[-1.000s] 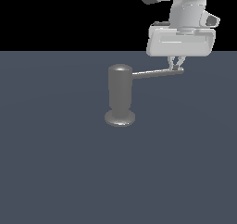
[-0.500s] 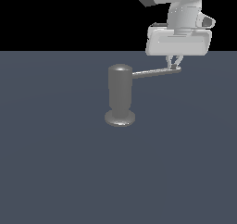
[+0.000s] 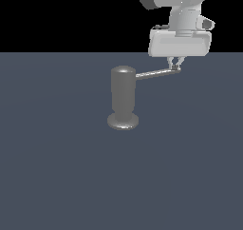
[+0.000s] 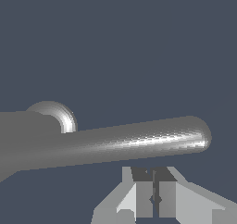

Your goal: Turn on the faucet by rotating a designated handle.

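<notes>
Near the middle of the floor (image 3: 57, 177) stands the dull grey faucet (image 3: 123, 100); the gripper (image 3: 174, 63), fingers together, touches the rounded tip of its thin handle (image 3: 155, 73).

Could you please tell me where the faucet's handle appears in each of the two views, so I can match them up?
Exterior view: the handle juts from the faucet's upper part toward the exterior view's right, ending under the gripper.
Wrist view: the handle is the big rod across the picture, just beyond the gripper.
Shared landmark: the handle's rounded tip beside the fingertips.
</notes>
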`<state>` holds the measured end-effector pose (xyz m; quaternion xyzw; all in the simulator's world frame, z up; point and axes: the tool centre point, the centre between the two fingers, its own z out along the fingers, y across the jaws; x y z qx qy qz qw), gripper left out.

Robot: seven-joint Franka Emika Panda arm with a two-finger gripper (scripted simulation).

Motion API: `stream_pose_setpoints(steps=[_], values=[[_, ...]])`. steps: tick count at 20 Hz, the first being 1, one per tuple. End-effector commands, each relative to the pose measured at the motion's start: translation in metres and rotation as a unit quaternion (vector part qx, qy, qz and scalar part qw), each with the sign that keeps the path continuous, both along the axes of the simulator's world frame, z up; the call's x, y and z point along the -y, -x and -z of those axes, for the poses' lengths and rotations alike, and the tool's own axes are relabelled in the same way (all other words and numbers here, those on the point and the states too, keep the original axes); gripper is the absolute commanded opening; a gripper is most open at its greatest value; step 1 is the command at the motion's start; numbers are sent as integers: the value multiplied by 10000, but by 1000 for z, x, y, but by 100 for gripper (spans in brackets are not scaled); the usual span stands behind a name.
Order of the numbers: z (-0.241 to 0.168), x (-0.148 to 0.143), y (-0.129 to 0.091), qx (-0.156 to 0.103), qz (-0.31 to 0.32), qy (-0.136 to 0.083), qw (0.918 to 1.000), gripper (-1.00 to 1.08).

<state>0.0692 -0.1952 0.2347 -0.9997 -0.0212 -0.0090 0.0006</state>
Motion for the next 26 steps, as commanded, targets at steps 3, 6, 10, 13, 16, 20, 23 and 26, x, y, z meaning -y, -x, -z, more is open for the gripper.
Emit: stream_pose_setpoints(steps=[3,6,10,13,16,20,23,26], values=[[5,-7,-16,-9,-32,-7,10000,-100],[6,-8,-23,-15,-22,-6,10000,-100],[7,-9,-33,-23,-10,-5,10000,-100],[8,-9,-40,-30,-1,-4,10000,-100],[8,-9,-47,-35,8,-3,10000,-100],[9,-10,-56,-43,20,-2,10000,-100],[10,-10,-62,-49,28,-1,10000,-100],[11,-10,-68,-54,36,0,10000,-100]])
